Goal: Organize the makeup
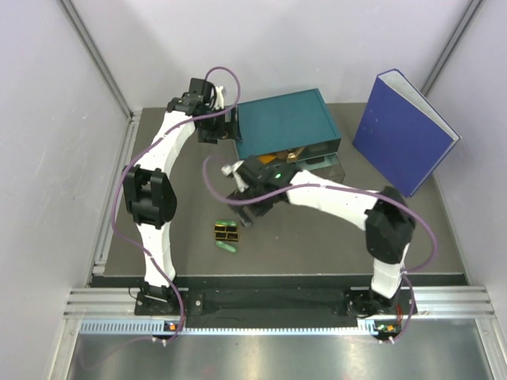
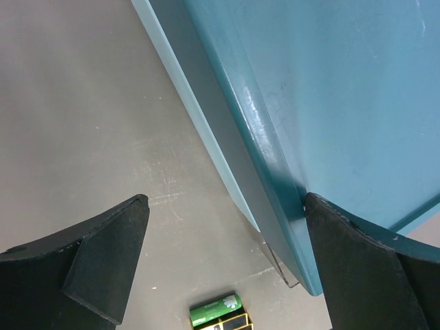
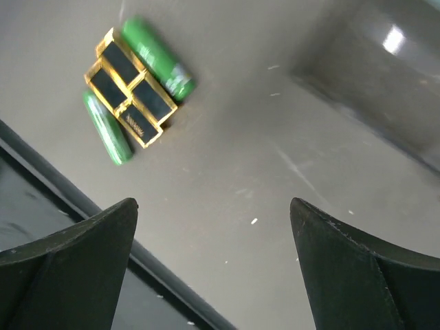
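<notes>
Green capsules (image 3: 158, 58) and black-and-gold cases (image 3: 130, 96) lie bunched on the table (image 3: 275, 158) near its front edge, the cases side by side with a capsule against each flank, and nothing holds them. Just beyond and above them the right gripper (image 3: 213, 206) hovers with its jaws wide apart and empty. Behind it the drawer (image 1: 326, 163) of the teal drawer box (image 1: 281, 123) stands pulled out, and orange and tan shapes (image 1: 283, 153) show inside, too small to name. At the box's left corner the left gripper (image 2: 225, 203) has its jaws apart too, one finger against the box's top edge and the other out over the table, clamping nothing. A blue binder (image 1: 404, 131) stands at the far right. I judge the task well along: some makeup appears stowed, this last cluster remains to be carried over, and perhaps the drawer then needs shutting
</notes>
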